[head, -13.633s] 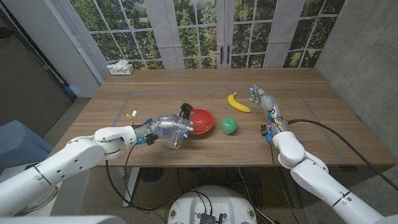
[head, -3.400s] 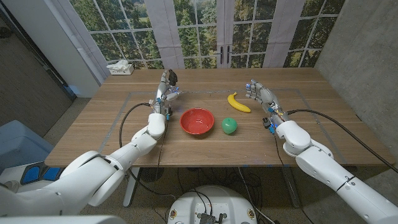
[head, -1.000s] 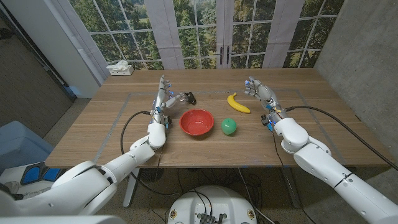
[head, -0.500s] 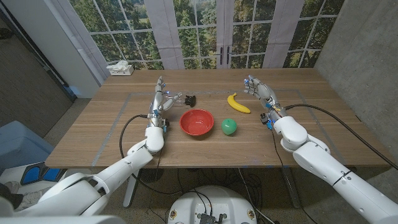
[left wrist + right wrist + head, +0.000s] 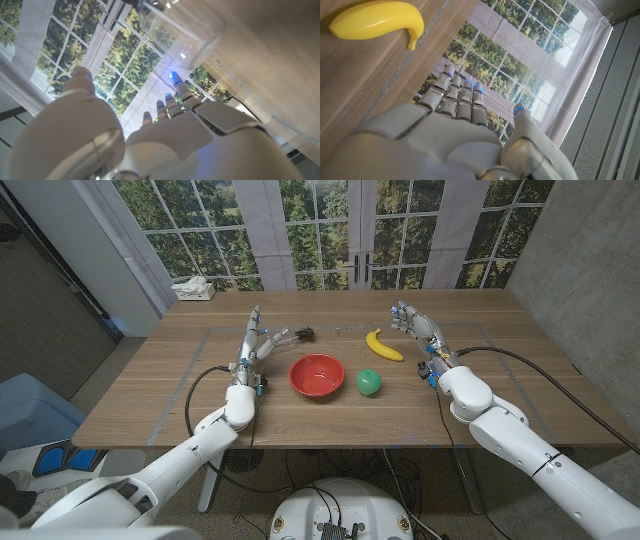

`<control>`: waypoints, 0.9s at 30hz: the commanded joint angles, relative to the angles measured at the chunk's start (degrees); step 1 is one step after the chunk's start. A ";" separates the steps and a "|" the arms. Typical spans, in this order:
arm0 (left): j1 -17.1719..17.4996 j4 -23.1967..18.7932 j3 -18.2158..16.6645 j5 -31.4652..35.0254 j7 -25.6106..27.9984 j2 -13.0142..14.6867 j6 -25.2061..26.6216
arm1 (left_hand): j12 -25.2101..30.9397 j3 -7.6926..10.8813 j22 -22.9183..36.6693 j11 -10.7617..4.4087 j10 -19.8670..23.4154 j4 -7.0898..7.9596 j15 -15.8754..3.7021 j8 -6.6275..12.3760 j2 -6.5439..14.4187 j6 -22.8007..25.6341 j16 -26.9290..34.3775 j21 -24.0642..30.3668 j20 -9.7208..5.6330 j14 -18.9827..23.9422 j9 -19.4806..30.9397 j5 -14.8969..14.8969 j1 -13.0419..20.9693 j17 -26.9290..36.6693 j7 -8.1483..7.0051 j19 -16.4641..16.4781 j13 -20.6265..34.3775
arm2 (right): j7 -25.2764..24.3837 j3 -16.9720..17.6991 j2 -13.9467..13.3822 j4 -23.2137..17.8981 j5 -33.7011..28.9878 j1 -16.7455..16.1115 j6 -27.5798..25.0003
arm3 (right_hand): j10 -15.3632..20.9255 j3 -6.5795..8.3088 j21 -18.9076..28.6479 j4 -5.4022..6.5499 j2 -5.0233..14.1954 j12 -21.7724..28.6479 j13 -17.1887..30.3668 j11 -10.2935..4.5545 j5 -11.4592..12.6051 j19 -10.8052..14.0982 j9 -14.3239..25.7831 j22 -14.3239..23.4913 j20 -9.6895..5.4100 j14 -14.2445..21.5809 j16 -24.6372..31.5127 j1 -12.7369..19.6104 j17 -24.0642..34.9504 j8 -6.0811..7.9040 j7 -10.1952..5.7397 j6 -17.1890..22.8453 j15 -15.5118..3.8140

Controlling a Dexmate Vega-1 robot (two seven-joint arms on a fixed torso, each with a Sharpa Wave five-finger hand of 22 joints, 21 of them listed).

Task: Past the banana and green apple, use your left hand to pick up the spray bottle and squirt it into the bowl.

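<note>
A clear spray bottle with a black head seems to lie on its side on the table, beyond the red bowl. My left hand stands just left of the bottle, fingers spread and holding nothing. The left wrist view shows the clear bottle just beyond the fingers of my left hand. The green apple sits right of the bowl, with the banana behind it. My right hand is open beside the banana, fingers of that hand apart.
A tissue box sits at the table's far left corner. A taped rectangle frames the work area. Cables run along both forearms near the table's front edge. Windows stand behind the table.
My left hand first held the bottle by the bowl, then carried it upright to the far side. It has since let go and eased back; the bottle now lies by the fingers.
</note>
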 commanded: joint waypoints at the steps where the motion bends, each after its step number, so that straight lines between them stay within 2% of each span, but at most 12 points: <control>1: 3.70 -11.02 -5.24 -5.31 -9.45 4.20 0.67 | -0.72 -0.49 0.11 -0.39 -5.85 0.47 -1.91 0.60 0.53 -2.24 -0.19 -0.92 -0.29 -0.99 0.02 0.22 -1.60 -0.10 -0.28 -0.58 0.12 | -0.34 0.14 1.47 3.13 -0.39 -0.17 4.32 | -0.85 -0.37 -0.85 -0.23 -0.68 -0.23 -0.04 0.16 -0.02 -1.03 0.10 0.20 -0.01 -1.26 -0.57 -1.20 -0.06 -0.21 -0.71 -0.67 -0.26; 2: 3.87 -11.64 -5.43 -6.31 -11.15 4.70 0.76 | -0.78 -0.55 0.11 -0.58 -5.48 0.53 -1.88 0.77 0.62 -1.60 -0.13 -1.06 -0.47 -0.92 0.00 0.24 -1.90 -0.18 0.03 -0.46 0.11 | -0.23 0.13 1.62 3.52 -0.25 -0.14 4.55 | -0.87 -0.46 -1.09 -0.25 -0.80 -0.21 -0.06 0.23 -0.02 -1.44 0.10 0.20 -0.20 -1.72 -0.77 -1.32 -0.10 -0.22 -0.71 -0.69 -0.37; 3: 4.09 -11.81 -5.77 -7.39 -12.04 4.57 0.22 | -1.13 -0.39 0.12 -0.59 -4.87 0.91 -1.84 0.78 1.66 -0.91 -0.01 -1.46 -0.84 -1.03 -0.09 0.36 -2.70 -0.27 1.12 -0.24 0.07 | -0.05 0.12 1.81 3.98 0.03 -0.10 4.80 | -1.10 -0.57 -1.41 -0.28 -0.97 -0.26 -0.09 0.21 -0.01 -2.00 0.08 0.19 -0.26 -2.36 -1.05 -1.47 -0.17 -0.26 -1.02 -0.83 -0.57; 5: 4.70 -13.68 -6.32 -7.71 -13.25 5.40 1.37 | -1.35 -0.28 0.12 -0.75 -4.69 0.99 -1.94 0.80 2.06 -0.50 -0.03 -1.70 -1.14 -1.18 -0.13 0.43 -2.94 -0.34 1.53 -0.22 0.05 | 0.14 0.14 2.31 5.19 0.30 -0.02 5.95 | -1.33 -0.71 -1.83 -0.30 -1.13 -0.30 -0.13 0.31 0.01 -2.74 0.06 0.18 -0.38 -2.97 -1.31 -1.67 -0.25 -0.40 -1.41 -1.22 -0.58; 6: 5.01 -14.38 -6.63 -8.27 -14.00 5.65 1.36 | -1.68 -0.27 0.12 -0.87 -4.60 0.94 -1.95 0.67 2.18 -0.37 -0.05 -1.95 -1.38 -1.21 -0.18 0.47 -3.16 -0.48 2.46 -0.14 0.02 | 0.41 0.18 2.51 5.74 0.60 0.07 6.48 | -1.57 -0.82 -2.02 -0.32 -1.26 -0.36 -0.16 0.17 0.03 -3.03 0.04 0.18 -0.28 -3.48 -1.53 -1.81 -0.32 -0.40 -1.57 -1.25 -0.94; 9: 6.28 -17.91 -7.60 -9.92 -16.57 7.27 3.40 | -2.12 -0.42 0.12 -1.09 -4.48 1.05 -1.83 0.48 2.24 -0.22 -0.17 -2.41 -1.73 -1.60 -0.25 0.47 -3.83 -0.61 3.64 -0.29 -0.01 | 0.78 0.18 3.01 7.28 0.66 0.36 8.08 | -2.18 -1.12 -2.61 -0.34 -1.63 -0.48 -0.27 0.07 0.06 -4.04 -0.02 0.16 -0.26 -4.08 -1.81 -2.24 -0.51 -0.51 -2.16 -1.63 -0.88; 11: 7.22 -19.75 -8.28 -10.74 -17.35 7.80 4.22 | -2.70 -0.43 0.11 -1.16 -4.68 1.06 -1.59 0.28 2.43 -0.10 -0.43 -3.00 -1.81 -2.32 -0.31 0.51 -4.26 -0.75 4.19 -0.82 -0.05 | 0.73 0.23 3.54 8.19 0.81 0.47 9.03 | -2.43 -1.41 -2.97 -0.44 -2.07 -0.49 -0.37 -0.14 0.10 -4.54 -0.08 0.13 -0.43 -5.05 -2.24 -2.58 -0.78 -0.59 -2.43 -1.91 -2.01; 14: 8.33 -21.73 -9.14 -11.76 -18.67 8.54 4.61 | -3.59 -0.37 0.10 -1.45 -5.33 1.11 -1.31 -0.11 2.84 -0.28 -0.63 -3.74 -1.98 -3.04 -0.37 0.57 -4.76 -0.88 4.73 -1.46 -0.09 | 1.34 0.23 4.30 9.84 1.50 0.77 10.59 | -3.00 -1.59 -3.28 -0.63 -2.42 -0.62 -0.47 -0.45 0.16 -4.99 -0.13 0.09 -0.71 -5.68 -2.56 -2.74 -1.12 -0.69 -2.84 -2.26 -2.22; 19: 9.49 -22.98 -10.38 -14.77 -21.58 8.77 3.28 | -4.30 -0.42 0.09 -2.23 -5.56 1.21 -1.44 -0.22 3.10 0.18 -0.75 -4.34 -2.10 -3.65 -0.43 0.60 -5.42 -0.96 4.56 -1.78 -0.16 | 1.77 0.27 4.95 11.74 1.71 1.20 12.32 | -3.86 -1.84 -3.50 -0.87 -2.89 -0.81 -0.61 -1.06 0.22 -5.17 -0.22 0.06 -1.21 -6.51 -2.96 -2.98 -1.65 -1.07 -2.71 -3.54 -2.81; 22: 9.91 -22.83 -10.97 -17.40 -23.71 8.30 1.65 | -4.66 -0.57 0.08 -2.66 -5.08 1.51 -1.57 -0.14 3.36 1.02 -0.60 -4.70 -2.43 -3.62 -0.47 0.62 -6.32 -0.97 4.18 -1.61 -0.22 | 1.26 0.50 5.58 12.68 1.60 1.27 13.44 | -4.39 -2.09 -3.65 -0.87 -3.25 -0.86 -0.76 -1.49 0.30 -5.23 -0.33 0.03 -1.73 -7.07 -3.20 -3.50 -2.22 -1.18 -0.88 -4.30 -3.42; 27: 10.58 -22.70 -11.88 -20.13 -25.78 7.45 -0.23 | -5.45 -0.53 0.08 -3.43 -2.69 2.51 -2.27 0.10 5.22 3.88 0.00 -5.45 -3.37 -2.41 -0.58 0.94 -8.74 -0.99 4.11 -0.16 -0.35 | 1.58 0.93 6.45 14.21 2.42 1.43 15.51 | -5.01 -2.27 -3.79 -0.66 -3.34 -0.98 -0.88 -1.57 0.38 -5.32 -0.44 0.01 -2.61 -7.60 -3.38 -4.12 -2.66 -1.15 0.09 -4.64 -3.73</control>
